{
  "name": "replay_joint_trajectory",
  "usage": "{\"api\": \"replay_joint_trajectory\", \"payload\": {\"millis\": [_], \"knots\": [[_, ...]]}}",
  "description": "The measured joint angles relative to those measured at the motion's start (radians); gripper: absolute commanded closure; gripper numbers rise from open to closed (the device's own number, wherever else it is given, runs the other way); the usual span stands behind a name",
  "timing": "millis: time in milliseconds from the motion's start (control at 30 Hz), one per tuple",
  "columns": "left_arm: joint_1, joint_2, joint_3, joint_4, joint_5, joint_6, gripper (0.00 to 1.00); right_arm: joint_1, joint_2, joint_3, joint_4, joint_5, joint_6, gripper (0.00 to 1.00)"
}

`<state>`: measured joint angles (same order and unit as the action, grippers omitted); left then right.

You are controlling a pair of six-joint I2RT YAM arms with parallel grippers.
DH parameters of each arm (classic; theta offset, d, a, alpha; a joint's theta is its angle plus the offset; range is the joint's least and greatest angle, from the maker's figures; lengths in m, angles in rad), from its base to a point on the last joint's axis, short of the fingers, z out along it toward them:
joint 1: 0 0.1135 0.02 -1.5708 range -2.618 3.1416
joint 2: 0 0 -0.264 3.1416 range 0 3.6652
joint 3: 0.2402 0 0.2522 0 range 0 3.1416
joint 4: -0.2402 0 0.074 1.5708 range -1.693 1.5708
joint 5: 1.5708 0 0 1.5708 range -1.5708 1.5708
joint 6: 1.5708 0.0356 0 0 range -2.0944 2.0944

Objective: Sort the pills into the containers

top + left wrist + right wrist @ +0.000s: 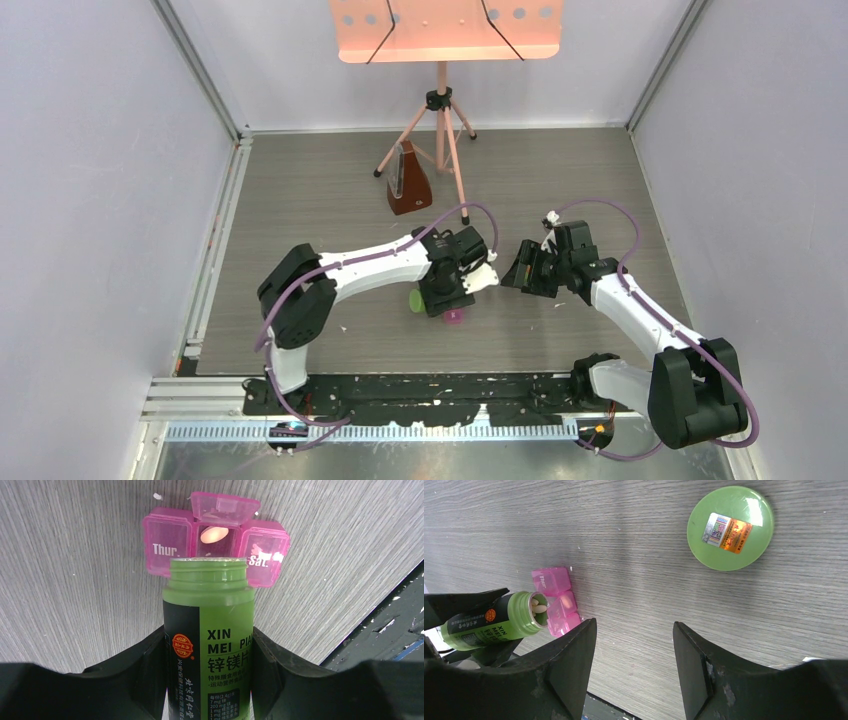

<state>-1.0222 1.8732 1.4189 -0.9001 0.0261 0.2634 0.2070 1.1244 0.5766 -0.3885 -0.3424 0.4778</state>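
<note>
My left gripper (208,645) is shut on an uncapped green bottle (207,625), its mouth tipped toward the pink pill box (167,545). The box's middle lid stands open, and one orange pill (214,534) lies in that compartment. The "Thur." and "Sat." compartments on either side are closed. In the right wrist view the bottle (489,622) shows pale pills (539,607) at its mouth, close beside the pink box (556,597). My right gripper (634,635) is open above bare table with nothing between its fingers. From above, the left gripper (452,298) covers most of the box (453,317).
The bottle's round green cap (730,527) lies flat on the table, beyond the right gripper (522,270). A brown metronome (408,182) and a music stand's tripod (440,135) stand at the back. The dark table edge (395,625) is near the box.
</note>
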Motion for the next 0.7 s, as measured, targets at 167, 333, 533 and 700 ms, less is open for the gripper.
{"api": "replay_joint_trajectory", "payload": {"millis": [167,333,533,700], "knots": [[-0.004,0.014,0.009,-0.016,0.0,-0.003,1.0,-0.001,0.0,0.0,0.0,0.0,0.0,0.36],[-0.01,0.026,0.025,-0.031,-0.008,-0.011,1.0,-0.002,0.002,0.0,0.0,0.0,0.0,0.36],[-0.018,0.034,0.035,-0.042,-0.027,-0.017,1.0,-0.005,0.002,0.0,0.0,0.0,0.0,0.36],[-0.018,0.034,0.035,-0.041,-0.029,-0.019,1.0,-0.006,0.002,0.0,0.0,0.0,0.0,0.36]]}}
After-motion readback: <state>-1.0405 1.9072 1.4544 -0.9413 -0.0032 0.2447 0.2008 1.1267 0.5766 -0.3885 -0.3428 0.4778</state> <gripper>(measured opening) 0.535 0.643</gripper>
